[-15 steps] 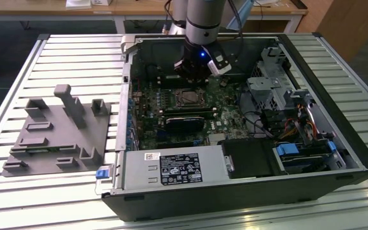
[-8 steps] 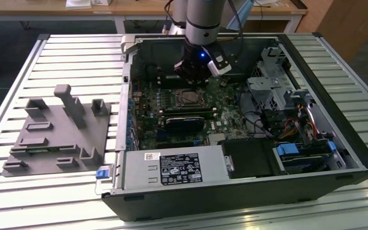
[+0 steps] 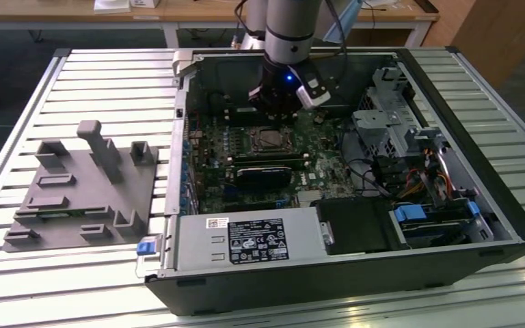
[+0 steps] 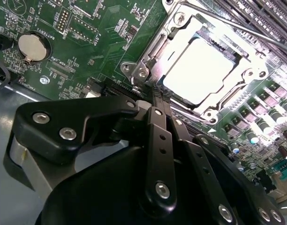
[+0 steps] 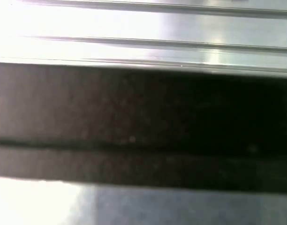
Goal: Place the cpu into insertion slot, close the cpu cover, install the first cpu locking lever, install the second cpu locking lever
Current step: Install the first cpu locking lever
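In the second wrist view the cpu (image 4: 200,70) lies flat in the insertion slot (image 4: 134,71), its metal top glaring bright. Over it lies the silvery cpu cover (image 4: 177,46), framing it on all sides. A thin locking lever (image 4: 256,35) runs along the socket's far side. My gripper (image 4: 157,96) has its black fingers pressed together, their tips at the socket's near edge beside a corner of the cover. In the exterior view the gripper (image 3: 278,115) hangs inside the open computer case just behind the cpu (image 3: 267,141).
A black graphics card (image 3: 264,176) lies in front of the socket, with the power supply (image 3: 244,240) nearer still. Drive cages and cables (image 3: 399,137) crowd the exterior view's right. A grey fixture block (image 3: 80,184) sits on the slatted table. A dark case wall (image 5: 143,117) crosses the first wrist view.
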Controlling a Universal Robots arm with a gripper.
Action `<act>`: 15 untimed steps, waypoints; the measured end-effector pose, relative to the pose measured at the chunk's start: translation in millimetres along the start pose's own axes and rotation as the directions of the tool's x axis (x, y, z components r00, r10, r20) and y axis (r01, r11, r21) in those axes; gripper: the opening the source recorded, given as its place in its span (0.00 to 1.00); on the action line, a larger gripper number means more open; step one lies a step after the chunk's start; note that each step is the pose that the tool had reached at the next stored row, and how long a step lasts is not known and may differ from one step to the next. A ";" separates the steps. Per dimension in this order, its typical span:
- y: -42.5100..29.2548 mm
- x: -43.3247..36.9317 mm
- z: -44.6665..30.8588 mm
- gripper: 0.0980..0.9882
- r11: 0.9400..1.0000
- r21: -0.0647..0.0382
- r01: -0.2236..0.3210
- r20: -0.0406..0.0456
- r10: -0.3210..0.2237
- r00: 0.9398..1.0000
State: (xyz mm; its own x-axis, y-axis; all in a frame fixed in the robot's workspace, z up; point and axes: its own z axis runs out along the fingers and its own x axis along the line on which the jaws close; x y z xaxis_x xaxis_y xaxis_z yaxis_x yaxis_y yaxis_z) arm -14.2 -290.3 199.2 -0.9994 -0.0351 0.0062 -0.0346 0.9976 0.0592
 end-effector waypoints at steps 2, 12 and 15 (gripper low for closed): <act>-0.1 0.2 -2.2 0.01 1.000 0.001 0.000 -0.001 0.000 1.000; -0.4 0.1 0.5 0.01 1.000 0.013 0.000 -0.002 0.000 1.000; -0.5 0.1 1.7 0.01 1.000 0.015 0.000 -0.002 0.000 1.000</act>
State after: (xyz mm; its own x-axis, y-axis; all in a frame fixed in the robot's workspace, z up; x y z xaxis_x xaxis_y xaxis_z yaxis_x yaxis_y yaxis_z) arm -14.2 -290.7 197.5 -0.9994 -0.0350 0.0083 -0.0346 0.9984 0.0439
